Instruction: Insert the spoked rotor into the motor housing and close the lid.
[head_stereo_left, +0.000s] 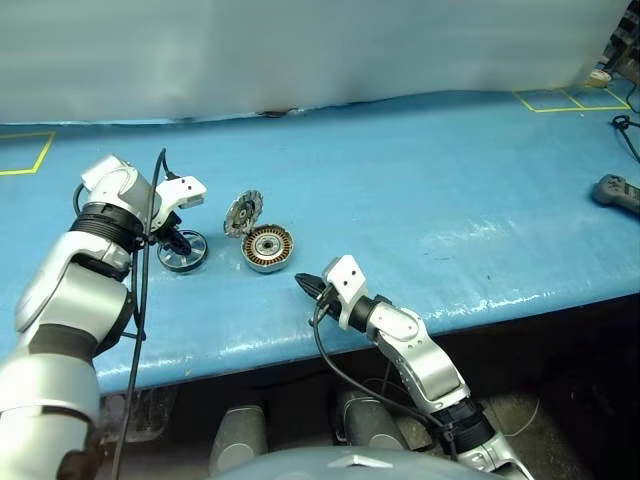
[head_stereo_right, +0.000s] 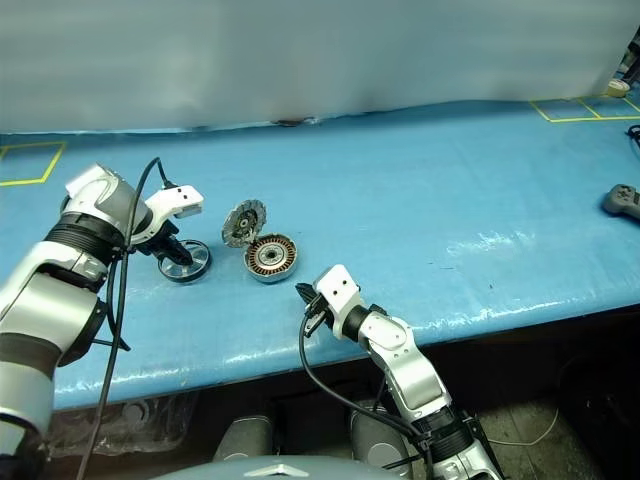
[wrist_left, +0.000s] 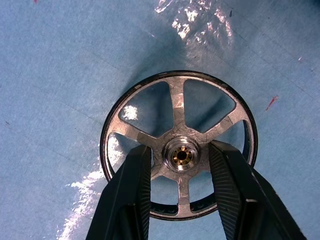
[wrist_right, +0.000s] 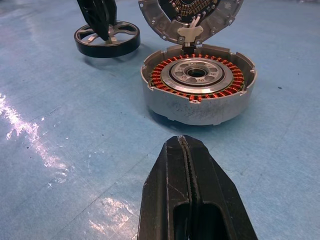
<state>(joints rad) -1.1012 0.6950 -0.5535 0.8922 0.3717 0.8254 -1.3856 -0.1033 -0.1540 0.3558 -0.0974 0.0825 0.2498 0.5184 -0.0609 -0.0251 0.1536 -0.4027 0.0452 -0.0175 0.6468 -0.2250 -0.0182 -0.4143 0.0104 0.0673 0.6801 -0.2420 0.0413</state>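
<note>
The spoked rotor (head_stereo_left: 182, 250) shows against the blue table, a dark ring with silver spokes (wrist_left: 177, 100). My left gripper (head_stereo_left: 178, 240) points down onto it, its two fingers closed against either side of the silver centre hub. I cannot tell whether the rotor is lifted off the table. Just to its right sits the motor housing (head_stereo_left: 268, 247), open, with copper windings showing (wrist_right: 197, 95). The lid (head_stereo_left: 243, 213) stands upright on its hinge at the housing's far rim. My right gripper (head_stereo_left: 303, 284) hovers shut and empty in front of the housing, pointing at it.
A grey handheld controller (head_stereo_left: 615, 190) lies at the far right of the table. Yellow tape marks (head_stereo_left: 555, 100) sit at the back corners. A black cable (head_stereo_left: 140, 290) hangs along my left arm. The table's front edge (head_stereo_left: 300, 345) runs just below my right gripper.
</note>
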